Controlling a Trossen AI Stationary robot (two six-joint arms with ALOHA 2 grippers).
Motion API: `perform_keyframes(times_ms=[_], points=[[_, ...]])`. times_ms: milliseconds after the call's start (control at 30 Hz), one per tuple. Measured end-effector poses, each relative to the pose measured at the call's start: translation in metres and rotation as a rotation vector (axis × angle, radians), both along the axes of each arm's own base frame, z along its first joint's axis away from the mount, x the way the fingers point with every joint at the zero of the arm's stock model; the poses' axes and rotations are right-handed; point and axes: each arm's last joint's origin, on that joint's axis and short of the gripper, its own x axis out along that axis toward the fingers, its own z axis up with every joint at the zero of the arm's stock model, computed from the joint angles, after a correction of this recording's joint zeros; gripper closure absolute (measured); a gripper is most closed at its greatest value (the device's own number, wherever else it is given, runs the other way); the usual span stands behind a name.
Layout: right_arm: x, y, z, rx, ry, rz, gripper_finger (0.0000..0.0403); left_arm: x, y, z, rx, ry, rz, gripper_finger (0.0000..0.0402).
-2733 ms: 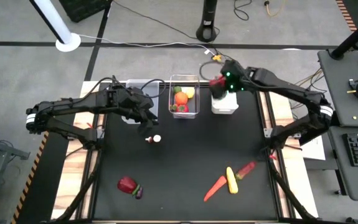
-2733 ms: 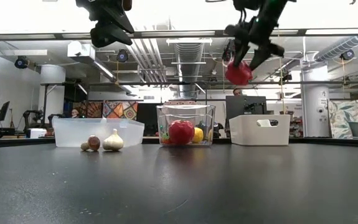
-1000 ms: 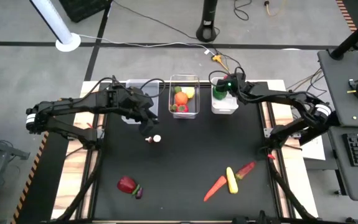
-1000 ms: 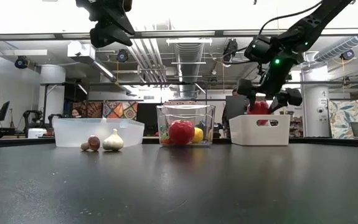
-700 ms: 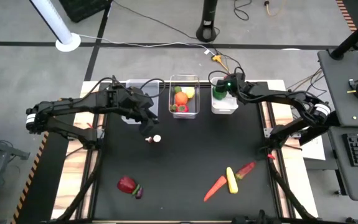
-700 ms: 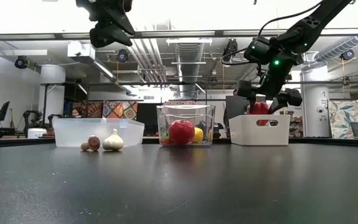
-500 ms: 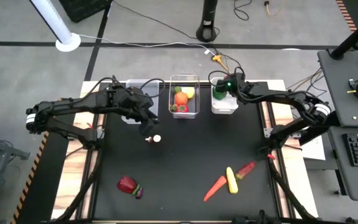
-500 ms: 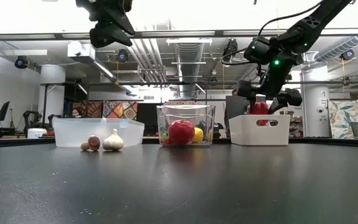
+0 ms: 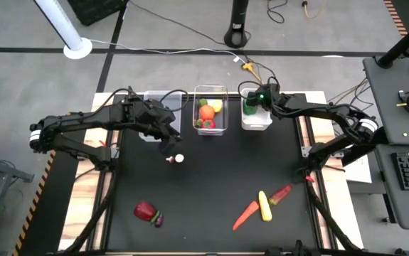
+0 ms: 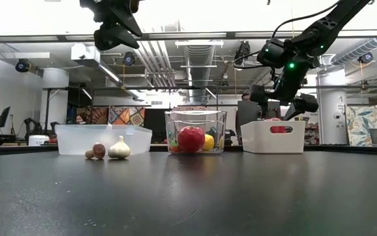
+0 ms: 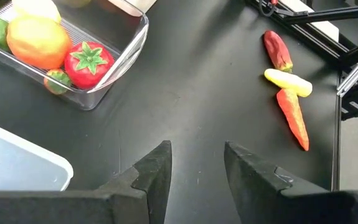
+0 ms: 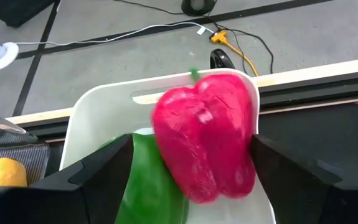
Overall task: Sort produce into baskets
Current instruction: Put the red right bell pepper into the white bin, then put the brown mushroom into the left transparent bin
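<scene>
Right gripper (image 12: 191, 180), fingers spread, drops glossy red pepper (image 12: 207, 140) into my opaque white plastic bin (image 12: 104, 121), frame centre; next, retract upward.

Red pepper (image 12: 205, 140) motion-blurred; green pepper (image 12: 150, 186) mostly hidden behind.

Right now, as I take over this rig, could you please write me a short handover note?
Right gripper is open over the white bin, a red pepper dropping between its fingers onto a green pepper.
Left gripper hangs empty, fingers apart, above the table by the clear left bin.
Middle bin holds fruit.
Left to sort: garlic, mushroom, red piece, purple piece, carrot, corn, chili.
</scene>
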Motion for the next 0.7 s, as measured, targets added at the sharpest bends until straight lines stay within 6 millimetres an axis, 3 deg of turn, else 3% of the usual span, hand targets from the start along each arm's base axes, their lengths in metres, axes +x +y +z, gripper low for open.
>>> perform_keyframes(times_ms=[367, 700], points=[[0.0, 0.001, 0.002, 0.006, -0.016, 0.012, 0.0095, 0.0, 0.0, 0.0, -0.02, 0.0, 0.017, 0.0271], [-0.003, 0.013, 0.039, -0.042, -0.027, 0.061, 0.0101, -0.007, -0.002, 0.007, -0.037, -0.032, 0.025, 0.0271]])
